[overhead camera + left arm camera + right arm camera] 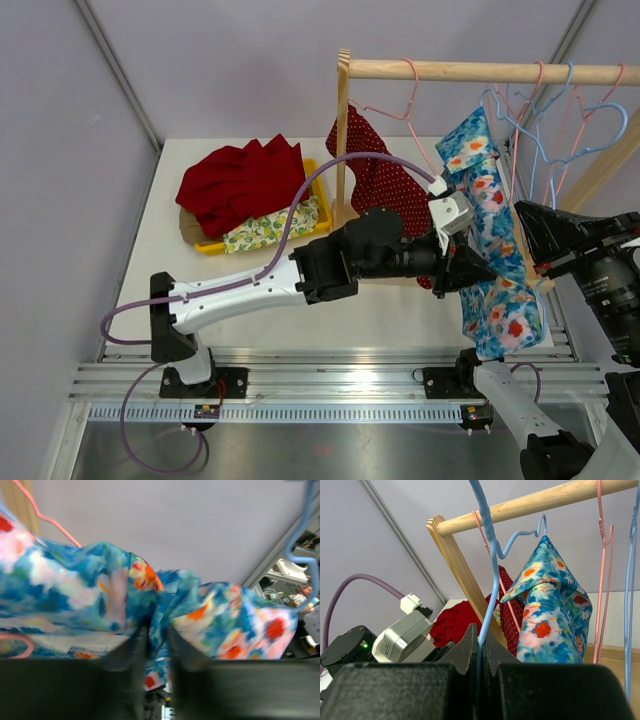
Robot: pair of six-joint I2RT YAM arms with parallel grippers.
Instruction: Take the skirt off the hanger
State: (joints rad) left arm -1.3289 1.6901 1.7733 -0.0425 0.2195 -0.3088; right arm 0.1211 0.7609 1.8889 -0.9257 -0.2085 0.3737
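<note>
1. Yellow plastic tray sits on the table at about 10 o'clock in the overhead view. It holds a heap of red clothes, a yellow-patterned cloth towards its 5 o'clock corner and something tan at its 7 o'clock edge.
2. In the same view the blue flowered skirt hangs from the wooden rail at 2 o'clock, with a red dotted garment just beside it at its 9 o'clock. The left gripper reaches the skirt's middle from 9 o'clock. The right gripper is at its 3 o'clock edge.
3. In the left wrist view the left gripper's fingers stand close together, pinching a fold of the skirt.
4. In the right wrist view the right gripper is clamped on the wire of a blue hanger that rises towards 12 o'clock. The skirt hangs at its 3 o'clock, under the rail.
</note>
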